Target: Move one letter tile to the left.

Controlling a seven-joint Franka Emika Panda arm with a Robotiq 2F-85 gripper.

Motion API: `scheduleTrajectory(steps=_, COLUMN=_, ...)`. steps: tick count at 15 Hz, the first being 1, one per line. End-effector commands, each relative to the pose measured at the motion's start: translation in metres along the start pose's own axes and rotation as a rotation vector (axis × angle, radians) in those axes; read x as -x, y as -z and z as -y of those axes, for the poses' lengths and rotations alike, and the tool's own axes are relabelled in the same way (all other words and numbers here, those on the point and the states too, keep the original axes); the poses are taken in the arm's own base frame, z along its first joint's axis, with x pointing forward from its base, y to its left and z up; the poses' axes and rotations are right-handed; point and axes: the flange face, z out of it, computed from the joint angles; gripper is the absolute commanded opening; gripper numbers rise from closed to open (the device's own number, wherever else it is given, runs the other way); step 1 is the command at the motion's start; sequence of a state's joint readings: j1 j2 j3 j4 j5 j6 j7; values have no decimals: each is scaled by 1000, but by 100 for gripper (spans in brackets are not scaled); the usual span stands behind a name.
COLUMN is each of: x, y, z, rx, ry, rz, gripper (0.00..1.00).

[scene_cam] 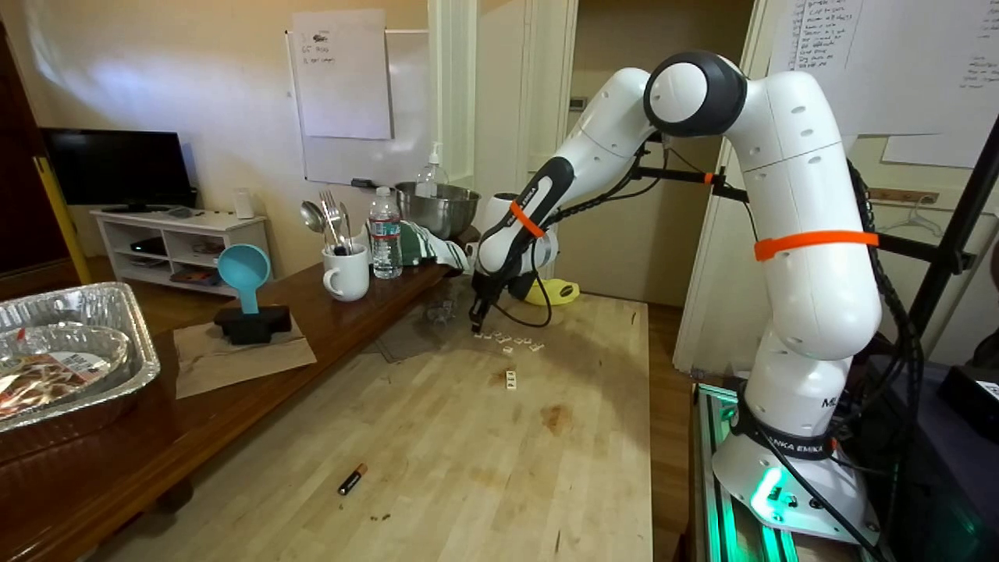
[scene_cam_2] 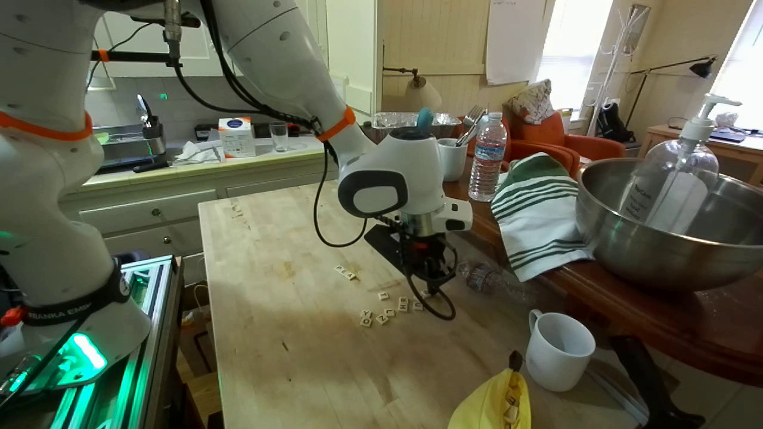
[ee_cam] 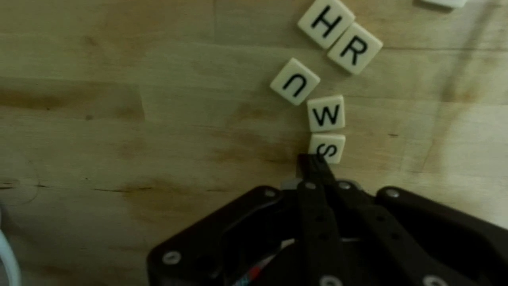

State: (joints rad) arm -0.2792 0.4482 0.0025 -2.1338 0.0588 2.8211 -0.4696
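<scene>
Wrist view, hand (ee_cam: 314,159) pressed together, letter tile S (ee_cam: 328,147) just ahead, one corner hidden behind its tips

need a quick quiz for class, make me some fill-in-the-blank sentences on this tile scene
1. In the wrist view, the tile partly hidden by the gripper is marked ____.
2. In that view, the letter right beside the H tile is ____.
3. In an exterior view, the pump bottle sits in a metal ____.
4. There, the pouch is coloured ____.

Missing words: S; R; bowl; yellow.
</scene>
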Motion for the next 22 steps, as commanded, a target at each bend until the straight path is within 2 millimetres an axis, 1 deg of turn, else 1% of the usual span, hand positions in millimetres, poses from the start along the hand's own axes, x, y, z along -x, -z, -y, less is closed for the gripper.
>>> scheduleTrajectory(steps=1, x=-1, y=-10, z=3, rx=15, ry=10, rz=-21, gripper=0)
scheduleTrajectory(steps=8, x=6, y=-10, z=11, rx=19, ry=10, rz=4, gripper=0)
scheduleTrajectory(steps=15, x=16, y=-7, z=19, rx=63, ry=-123, rz=28, gripper=0)
scheduleTrajectory(steps=22, x=20, y=-10, z=35, rx=97, ry=-258, rz=48, gripper=0)
